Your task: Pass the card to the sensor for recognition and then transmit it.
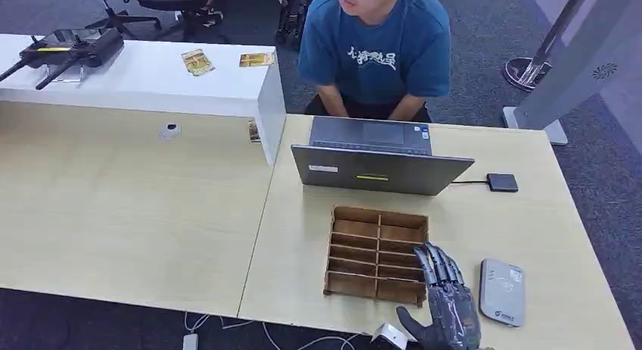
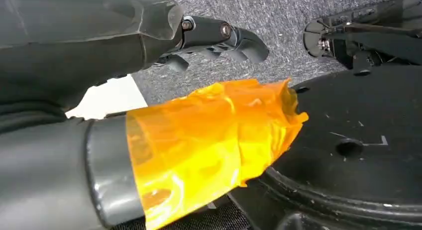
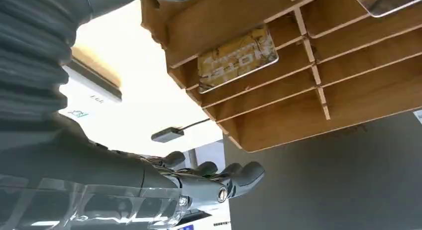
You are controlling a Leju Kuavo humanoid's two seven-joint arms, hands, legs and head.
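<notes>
While the right hand [image 1: 447,304] hovers at the near right corner of the wooden organizer [image 1: 377,253], its fingers [image 1: 437,265] stretched out and holding nothing, the job looks barely begun. The card [image 3: 238,58] sits in one of the organizer's slots, plain in the right wrist view, with a second card showing at a far compartment. Nothing has been lifted out yet, so by my reckoning the pick, the pass over the sensor and the handing on all remain. The grey card reader [image 1: 502,292] lies flat on the tabletop [image 1: 530,214] just to the right of that hand, close enough that the swipe should be a short reach once a card is gripped. The left hand [image 2: 219,36] hangs low over grey carpet, its thumb wrapped in orange tape; its dark fingers look loosely curled with nothing in them, though I cannot tell for certain.

Beyond the organizer a grey laptop [image 1: 375,164] stands open facing a person in a blue shirt [image 1: 375,51] seated across the desk, and a small black box [image 1: 503,182] on a cable lies to its right. Further left, a white counter [image 1: 136,77] carries a black controller [image 1: 72,51] and two more yellowish cards. Pale wood, grey carpet, office chairs behind.
</notes>
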